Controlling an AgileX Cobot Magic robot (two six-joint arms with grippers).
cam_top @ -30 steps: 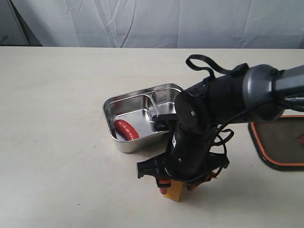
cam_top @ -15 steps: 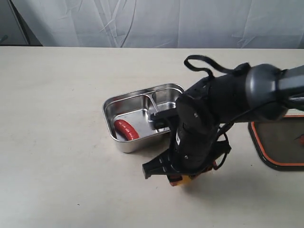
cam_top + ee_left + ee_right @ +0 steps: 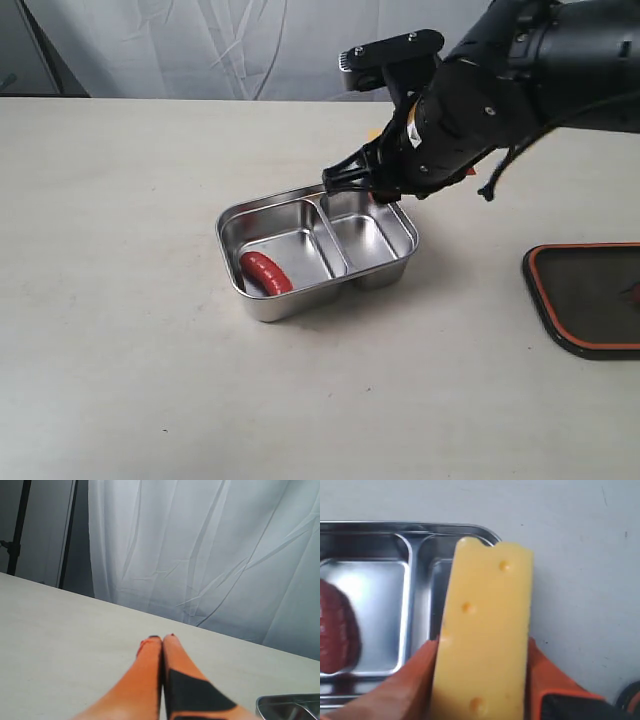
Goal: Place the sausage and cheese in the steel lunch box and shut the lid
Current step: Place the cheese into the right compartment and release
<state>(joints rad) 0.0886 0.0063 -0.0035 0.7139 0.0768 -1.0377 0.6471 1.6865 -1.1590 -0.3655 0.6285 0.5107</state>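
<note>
Pinching the cheese [image 3: 485,625] in the right gripper [image 3: 482,680] above the box's [image 3: 262,305] smaller compartment (sausage [image 3: 265,272] lying in the larger); left gripper [image 3: 162,647] with fingers pressed together; lid [image 3: 590,300] flat on the table [image 3: 120,380], well apart.

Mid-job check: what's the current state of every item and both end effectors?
steel lunch box: open, lid off, smaller compartment empty.
sausage: lying in the larger compartment.
cheese: gripped, in the air over the smaller-compartment end, not yet in.
lid: flat on the table, apart from the box, orange rim showing.
right end effector: shut on the cheese.
left end effector: shut, holding nothing.
</note>
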